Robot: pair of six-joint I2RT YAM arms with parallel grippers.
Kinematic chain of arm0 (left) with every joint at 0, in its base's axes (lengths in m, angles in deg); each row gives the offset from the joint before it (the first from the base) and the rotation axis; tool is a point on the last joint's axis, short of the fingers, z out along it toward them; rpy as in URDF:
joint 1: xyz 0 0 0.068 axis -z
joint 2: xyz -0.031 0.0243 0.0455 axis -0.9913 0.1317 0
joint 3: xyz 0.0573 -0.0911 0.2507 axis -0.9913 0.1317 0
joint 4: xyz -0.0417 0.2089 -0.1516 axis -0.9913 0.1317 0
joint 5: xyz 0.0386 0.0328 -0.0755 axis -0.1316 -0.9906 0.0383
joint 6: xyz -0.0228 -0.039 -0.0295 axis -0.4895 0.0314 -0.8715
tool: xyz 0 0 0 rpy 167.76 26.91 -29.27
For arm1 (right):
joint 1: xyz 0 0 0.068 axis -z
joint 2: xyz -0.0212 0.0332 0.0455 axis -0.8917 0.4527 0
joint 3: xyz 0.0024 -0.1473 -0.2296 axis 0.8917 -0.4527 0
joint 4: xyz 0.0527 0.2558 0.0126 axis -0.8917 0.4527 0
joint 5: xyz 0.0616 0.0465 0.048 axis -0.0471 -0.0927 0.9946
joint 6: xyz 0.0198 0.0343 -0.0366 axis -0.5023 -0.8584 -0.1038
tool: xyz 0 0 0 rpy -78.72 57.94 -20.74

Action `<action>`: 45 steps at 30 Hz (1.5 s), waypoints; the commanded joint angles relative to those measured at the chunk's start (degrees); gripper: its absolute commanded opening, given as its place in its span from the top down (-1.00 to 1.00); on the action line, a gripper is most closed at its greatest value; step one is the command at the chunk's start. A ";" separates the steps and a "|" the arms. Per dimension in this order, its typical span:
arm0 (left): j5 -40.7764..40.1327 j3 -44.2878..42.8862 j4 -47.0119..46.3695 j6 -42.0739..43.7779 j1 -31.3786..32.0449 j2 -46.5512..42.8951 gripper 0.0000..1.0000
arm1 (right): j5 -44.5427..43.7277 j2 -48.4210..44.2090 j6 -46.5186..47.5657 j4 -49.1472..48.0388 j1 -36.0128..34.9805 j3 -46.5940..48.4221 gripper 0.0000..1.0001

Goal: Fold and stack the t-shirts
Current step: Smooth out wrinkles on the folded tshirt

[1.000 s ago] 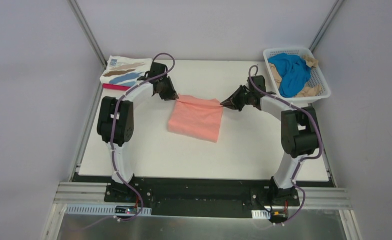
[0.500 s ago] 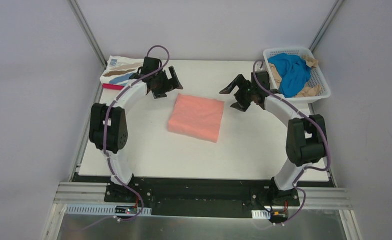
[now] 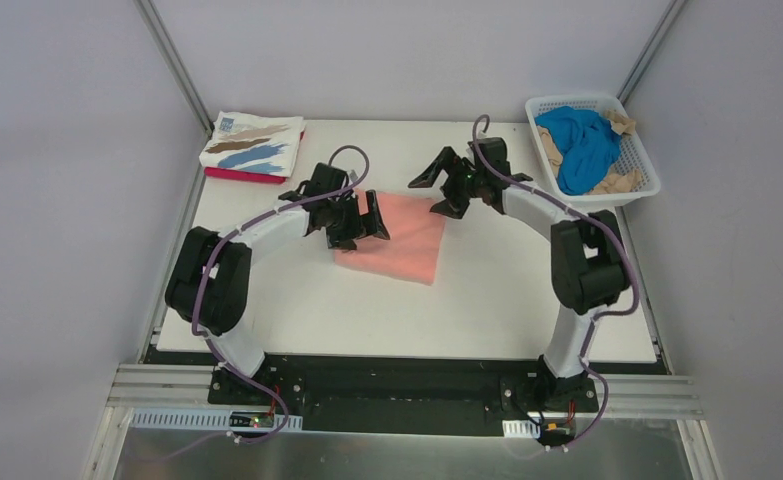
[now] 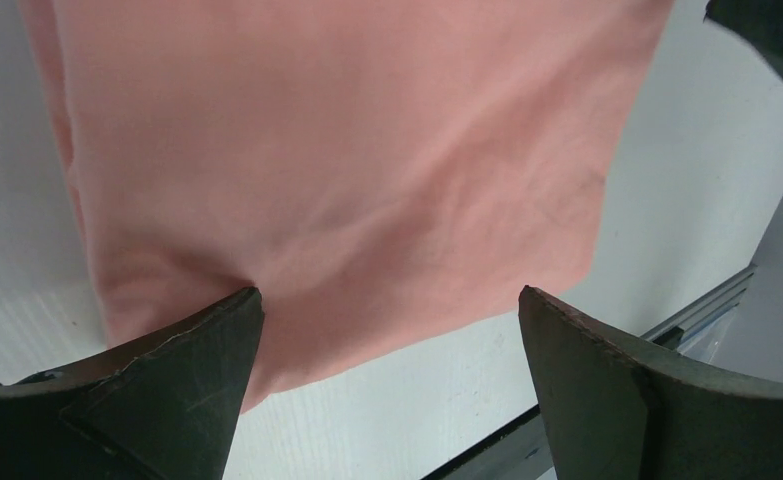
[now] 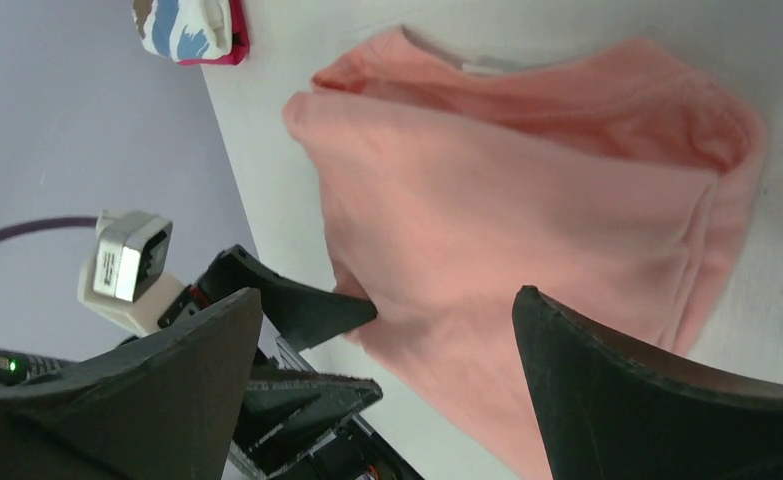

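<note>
Salmon-pink tee (image 3: 402,245), top view: we see it folded into a thick rectangle on the table (image 3: 297,310). Its left edge lies under the left claw and its far right corner just below the right claw.
Left claw (image 3: 365,228), top view: jaws spread wide, gripping nothing. We judge it hangs over that edge to take it, for another fold or a lift.
Right claw (image 3: 430,190), top view: equally wide and empty, poised over the opposite corner, so the two can act on the cloth together.
Finished pile, top view: the white brushstroke tee (image 3: 252,145) rests on the magenta tee (image 3: 235,175), well beyond the left claw on its outer side. We take this as the stack the pink one is meant to join.
Basket (image 3: 651,172), top view: well apart from the right claw, on its outer side. It holds the blue tee (image 3: 582,145) and tan cloth (image 3: 619,183), which are yet to be folded.
Left wrist view: pink cloth fills the gap ahead of the parted fingers. We cannot tell whether either finger touches it.
Right wrist view: the tee's layered edges and neckline face this claw, and the left claw shows at the tee's other side.
Count: two claws, one basket, one pink tee, two stacked tees, one blue tee. We cannot tell whether the tan cloth is one tee or two.
</note>
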 commanded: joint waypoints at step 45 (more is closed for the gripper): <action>-1.27 -18.54 -4.17 0.73 -7.46 18.94 -0.98 | 8.12 -7.13 0.56 -9.84 -7.93 -23.89 -0.99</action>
